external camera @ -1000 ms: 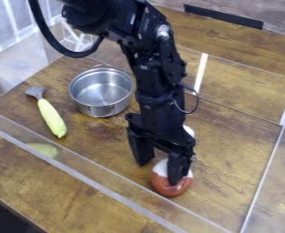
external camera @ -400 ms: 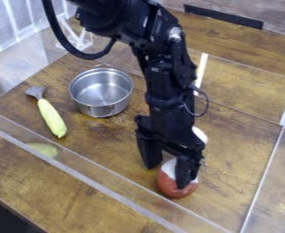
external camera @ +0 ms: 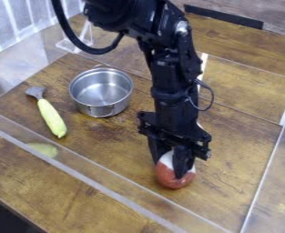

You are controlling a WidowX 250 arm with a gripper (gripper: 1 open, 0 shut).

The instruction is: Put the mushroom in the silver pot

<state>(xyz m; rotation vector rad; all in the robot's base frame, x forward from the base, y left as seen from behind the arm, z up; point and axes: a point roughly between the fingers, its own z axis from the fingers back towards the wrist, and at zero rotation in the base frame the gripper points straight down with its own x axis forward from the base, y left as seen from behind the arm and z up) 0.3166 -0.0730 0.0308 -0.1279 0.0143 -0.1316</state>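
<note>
The mushroom point(external camera: 167, 179) lies on the wooden table near the front right, its reddish-brown cap low and a bit of white stem showing between the fingers. My gripper point(external camera: 174, 167) points straight down over it, and its black fingers have drawn together on the stem, so it is shut on the mushroom. The mushroom still rests on the table. The silver pot point(external camera: 102, 91) stands empty to the back left, well apart from the gripper.
A long yellow vegetable with a grey end point(external camera: 50, 116) lies left of the pot. Clear plastic walls point(external camera: 96, 187) fence the work area along the front and right. A black cable loops above the pot at the back.
The fingers stood wide apart over the mushroom before; now they have closed on it. The arm has barely shifted.
</note>
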